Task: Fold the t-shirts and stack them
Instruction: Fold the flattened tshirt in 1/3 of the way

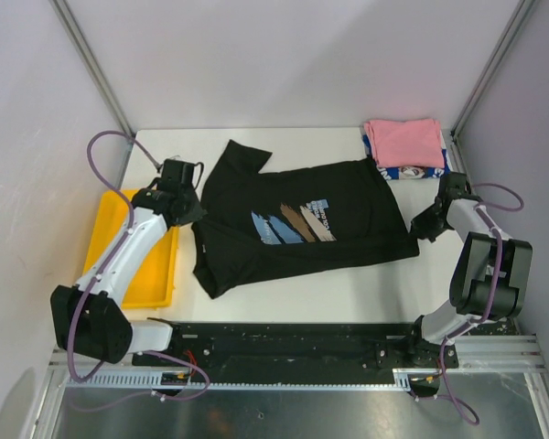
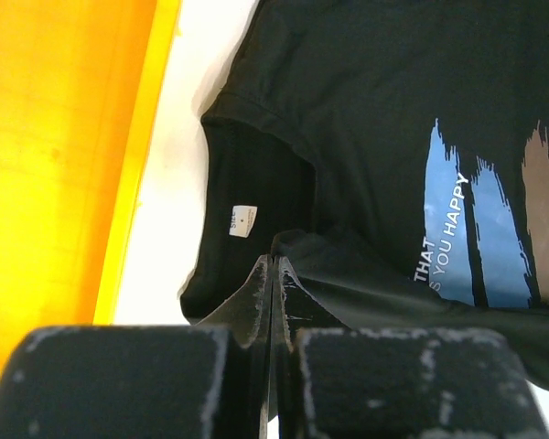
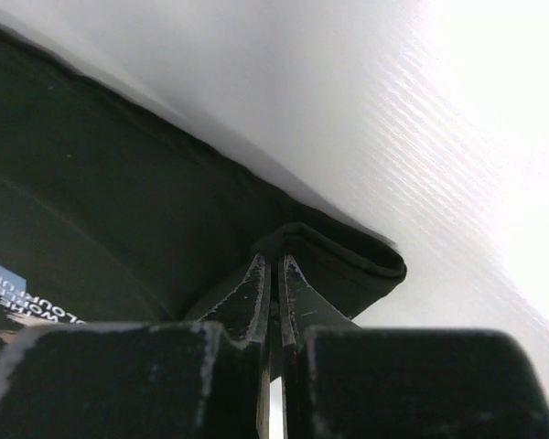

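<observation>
You have two arms bolted at the near edge of the table (image 1: 348,283), the left on the left, both reaching forward with bent elbows. The left arm leans out over the one yellow tray (image 1: 160,270), which lies along the table's left edge. The right arm rises at the near right corner and bends inward.

Count three t-shirts. The black t-shirt (image 1: 302,229) lies across the middle of the table with its near side lifted partly over the front, collar toward the left edge, hem toward the right, its print facing up.

Your left gripper (image 1: 188,206) sits at the collar end. From the left wrist, its jaws are pressed together with a pinch of black cloth (image 2: 366,91) drawn up between the tips (image 2: 273,265). That view alone shows the white neck label and the words "YOU HAPPY" beside the blue stroke, with the tray (image 2: 55,137) just left of the collar.

Your right gripper (image 1: 419,224) is at the hem end. From the right wrist, the jaws are closed on a doubled fold of the black hem (image 3: 91,183) at the tips (image 3: 273,265), with bare table (image 3: 439,137) beyond. The top view does not show that fold.

Only the top view shows the far right corner. There the pink t-shirt (image 1: 404,142) lies folded on the blue-and-white t-shirt (image 1: 412,172), just beyond the black shirt's far right corner.
</observation>
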Robot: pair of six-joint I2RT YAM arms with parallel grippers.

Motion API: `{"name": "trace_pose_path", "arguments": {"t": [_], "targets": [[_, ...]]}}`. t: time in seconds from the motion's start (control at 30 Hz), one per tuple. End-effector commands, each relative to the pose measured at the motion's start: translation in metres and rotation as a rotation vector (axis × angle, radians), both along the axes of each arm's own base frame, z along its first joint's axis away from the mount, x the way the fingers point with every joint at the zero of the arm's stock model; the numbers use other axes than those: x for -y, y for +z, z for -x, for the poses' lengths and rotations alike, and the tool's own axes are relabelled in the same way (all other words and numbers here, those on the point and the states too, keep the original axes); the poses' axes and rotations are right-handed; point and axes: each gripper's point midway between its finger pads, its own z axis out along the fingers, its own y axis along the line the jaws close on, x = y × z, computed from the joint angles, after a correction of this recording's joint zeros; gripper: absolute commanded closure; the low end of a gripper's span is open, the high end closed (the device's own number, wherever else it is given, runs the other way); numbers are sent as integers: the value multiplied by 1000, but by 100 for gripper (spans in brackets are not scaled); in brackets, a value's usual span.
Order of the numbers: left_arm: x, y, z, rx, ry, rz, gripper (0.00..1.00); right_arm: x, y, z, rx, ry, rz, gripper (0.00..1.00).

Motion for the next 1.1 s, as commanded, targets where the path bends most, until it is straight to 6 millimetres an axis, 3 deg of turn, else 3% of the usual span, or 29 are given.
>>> {"name": "trace_pose_path", "arguments": {"t": [0.0, 0.23, 0.43, 1.07], "targets": [[1, 17, -21, 59, -21, 2, 100, 6, 23, -29, 109, 2, 10, 100], [-2, 8, -26, 38, -14, -5, 100, -1, 22, -45, 146, 33, -19, 100], [-11, 4, -15, 34, 14, -5, 100, -4, 18, -54, 157, 55, -25, 100], [-24, -24, -4, -28, 42, -20, 100, -13, 9, -63, 165, 103, -30, 100]]}}
